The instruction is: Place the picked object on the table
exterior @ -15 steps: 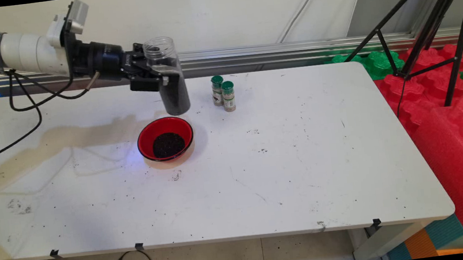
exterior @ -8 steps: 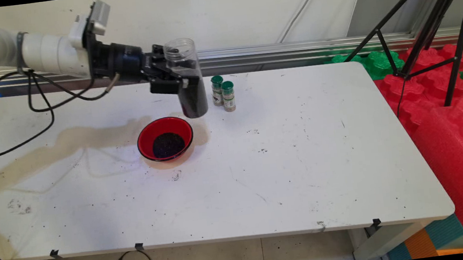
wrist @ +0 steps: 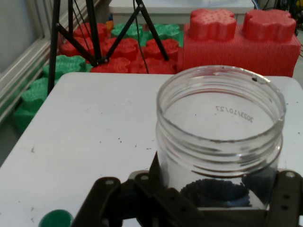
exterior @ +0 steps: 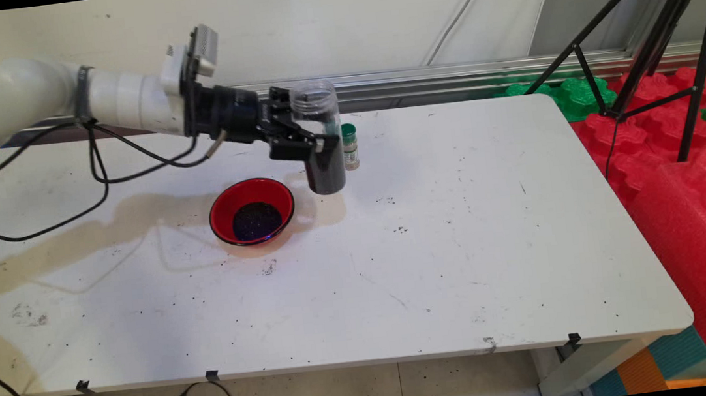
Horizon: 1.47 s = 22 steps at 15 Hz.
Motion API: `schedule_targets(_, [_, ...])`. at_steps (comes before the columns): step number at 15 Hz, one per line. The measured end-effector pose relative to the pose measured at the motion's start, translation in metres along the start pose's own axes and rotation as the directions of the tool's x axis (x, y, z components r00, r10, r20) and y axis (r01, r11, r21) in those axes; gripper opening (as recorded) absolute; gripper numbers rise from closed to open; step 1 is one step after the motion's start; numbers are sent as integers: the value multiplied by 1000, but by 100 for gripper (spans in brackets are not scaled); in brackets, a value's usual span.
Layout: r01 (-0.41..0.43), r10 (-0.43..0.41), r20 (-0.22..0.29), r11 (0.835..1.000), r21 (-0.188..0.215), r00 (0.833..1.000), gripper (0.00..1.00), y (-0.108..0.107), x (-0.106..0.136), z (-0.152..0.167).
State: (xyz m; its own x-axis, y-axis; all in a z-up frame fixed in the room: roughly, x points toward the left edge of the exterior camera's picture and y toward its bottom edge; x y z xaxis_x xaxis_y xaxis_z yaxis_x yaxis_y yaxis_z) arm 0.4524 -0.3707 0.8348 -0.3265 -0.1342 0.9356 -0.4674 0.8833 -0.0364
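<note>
One clear plastic jar (exterior: 320, 137), lidless, upright and partly filled with dark granules, is what I see clamped in the end effector (exterior: 311, 142); it hangs above the surface (exterior: 463, 245), just right of the red bowl (exterior: 252, 210). In the hand view the jar's threaded round mouth (wrist: 221, 106) is open, with dark contents low inside and the black fingers (wrist: 284, 198) pressed against its sides. The bowl is shallow, round and glossy, and holds a small heap of the same dark grains. Two green-capped spice bottles stand just behind the jar, partly hidden by it. Fine dark specks and a tan stain mark the white surface. I note wide bare room to the right and toward the near edge; red and green foam blocks (exterior: 682, 144) and a black tripod (exterior: 669, 27) lie beyond the right edge.
</note>
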Motion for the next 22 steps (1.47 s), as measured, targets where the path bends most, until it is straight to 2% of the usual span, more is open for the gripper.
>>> schedule_targets(13, [-8,8,18,1000,-14,1000,0,4,-35,55])
schedule_targets(22, [-4,5,24,1000,-17,1000,0,10,-60,72])
